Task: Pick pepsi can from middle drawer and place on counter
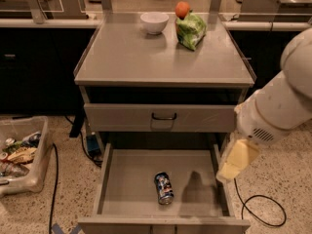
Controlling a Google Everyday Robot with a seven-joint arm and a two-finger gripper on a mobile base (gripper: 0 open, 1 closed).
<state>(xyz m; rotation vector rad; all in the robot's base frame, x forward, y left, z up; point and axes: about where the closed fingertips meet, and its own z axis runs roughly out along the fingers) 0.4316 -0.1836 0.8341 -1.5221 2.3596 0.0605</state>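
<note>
The pepsi can [164, 187] lies on its side on the floor of the open middle drawer [131, 179], near the front and slightly right of centre. The counter [146, 57] is the flat grey top of the cabinet above. My white arm comes in from the right, and its cream-coloured gripper [236, 161] hangs over the drawer's right wall, to the right of the can and above it. It holds nothing that I can see. Its shadow falls on the drawer floor beside the can.
A white bowl [154, 22], an orange fruit [182, 9] and a green bag [191, 29] sit at the back of the counter. The top drawer front [161, 117] is closed. A plastic bin of clutter [22, 155] stands on the floor at left. A black cable [263, 213] loops at right.
</note>
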